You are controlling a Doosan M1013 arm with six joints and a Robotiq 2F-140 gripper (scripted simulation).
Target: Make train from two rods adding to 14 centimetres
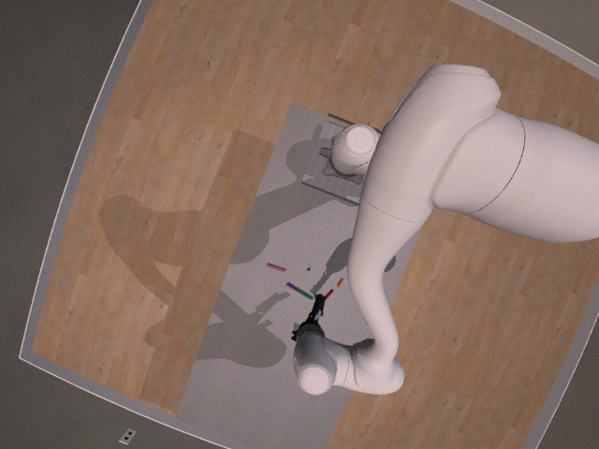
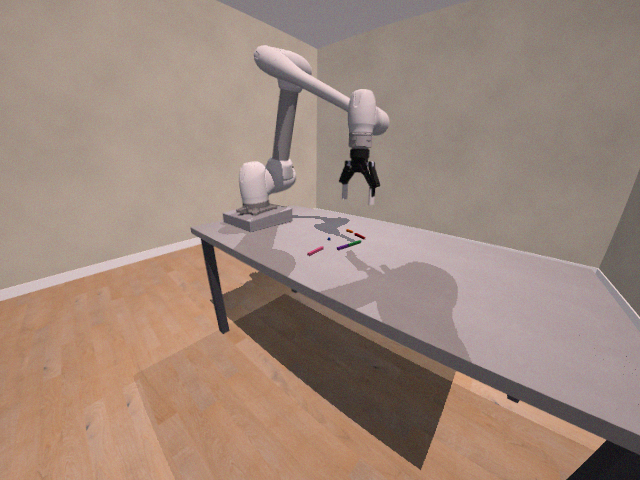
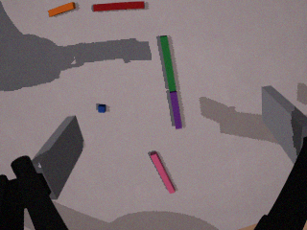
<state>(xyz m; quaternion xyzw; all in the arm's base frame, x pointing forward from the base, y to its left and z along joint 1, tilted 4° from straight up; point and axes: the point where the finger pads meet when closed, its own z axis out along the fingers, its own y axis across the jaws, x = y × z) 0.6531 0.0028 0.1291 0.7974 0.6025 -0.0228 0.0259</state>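
Observation:
A green rod (image 3: 168,63) and a purple rod (image 3: 176,109) lie flat on the grey table, end to end in one line. They also show in the top view, the green rod (image 1: 304,294) and the purple rod (image 1: 293,286), and in the exterior view, the green rod (image 2: 354,242) and the purple rod (image 2: 342,246). My gripper (image 2: 357,195) is open and empty, well above the table over the rods. In the wrist view its two fingers stand wide apart at left and right (image 3: 173,134).
A red rod (image 3: 118,7) and an orange rod (image 3: 61,10) lie beyond the green rod's far end, apart from it. A small blue rod (image 3: 102,107) and a pink rod (image 3: 163,172) lie apart from the purple rod. The robot base (image 2: 256,217) stands at one short end of the table.

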